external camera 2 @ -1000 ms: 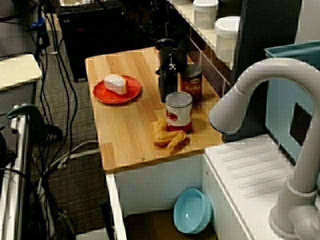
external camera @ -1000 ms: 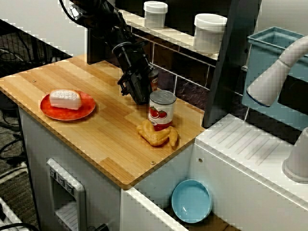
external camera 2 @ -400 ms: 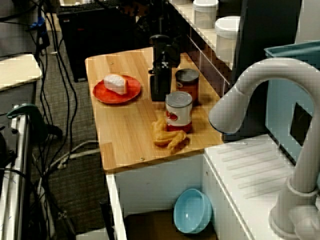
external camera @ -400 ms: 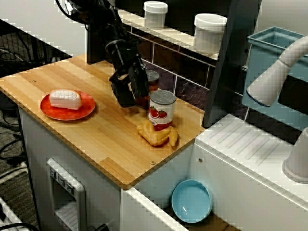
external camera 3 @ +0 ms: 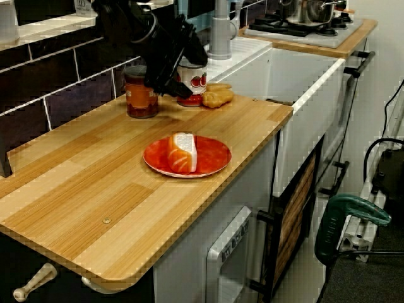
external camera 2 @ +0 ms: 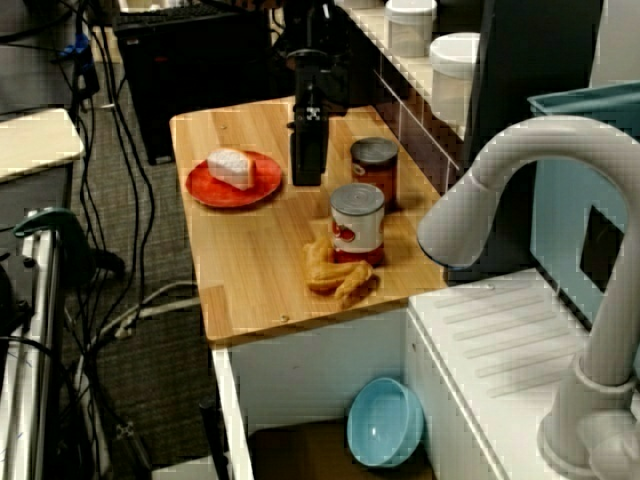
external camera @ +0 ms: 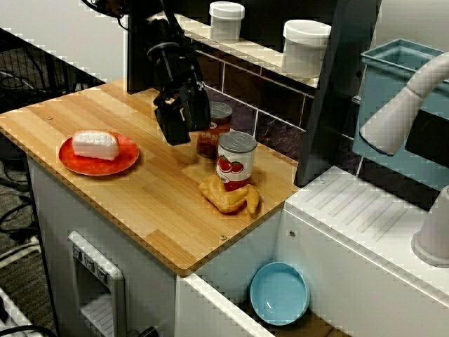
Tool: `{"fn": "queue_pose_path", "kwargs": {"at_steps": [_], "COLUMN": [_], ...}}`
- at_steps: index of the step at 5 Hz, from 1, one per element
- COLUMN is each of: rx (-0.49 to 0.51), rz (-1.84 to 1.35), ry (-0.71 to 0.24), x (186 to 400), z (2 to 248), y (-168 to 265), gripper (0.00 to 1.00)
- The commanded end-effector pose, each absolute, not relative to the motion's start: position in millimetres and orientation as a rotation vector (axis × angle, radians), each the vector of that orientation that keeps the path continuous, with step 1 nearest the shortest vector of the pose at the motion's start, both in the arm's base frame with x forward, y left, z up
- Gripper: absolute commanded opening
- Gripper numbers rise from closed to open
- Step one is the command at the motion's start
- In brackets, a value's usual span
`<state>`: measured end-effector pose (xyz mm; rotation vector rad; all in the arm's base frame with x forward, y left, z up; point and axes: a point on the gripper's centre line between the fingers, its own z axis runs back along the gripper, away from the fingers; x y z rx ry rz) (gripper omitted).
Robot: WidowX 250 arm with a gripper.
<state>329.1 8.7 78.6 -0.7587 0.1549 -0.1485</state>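
Where jaws hover, orange jar (external camera: 216, 130) just beside, untouched

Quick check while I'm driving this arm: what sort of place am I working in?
Most likely a mock kitchen set up in a lab or workshop. There is a wooden counter next to a white sink unit with a faucet, and a hob carrying a pot. A green tool lies down beside the unit.
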Motion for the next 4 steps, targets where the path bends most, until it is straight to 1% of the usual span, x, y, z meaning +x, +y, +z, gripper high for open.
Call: {"fn": "queue_pose_path", "kwargs": {"at_steps": [1, 2, 3, 4], "rx": [-0.653, -0.504, -0.360, -0.288], "rz": [-0.285, -0.363, -0.404, -0.452], "ry": [0.067, 0.056, -0.008, -0.019], "x": [313.7, 303.7, 291.4, 281.7], "z": [121.3, 120.7, 115.8, 112.0], "y": [7.4, -4.2, -16.0, -26.9], "gripper": [1.00, 1.00, 1.00, 1.00]}}
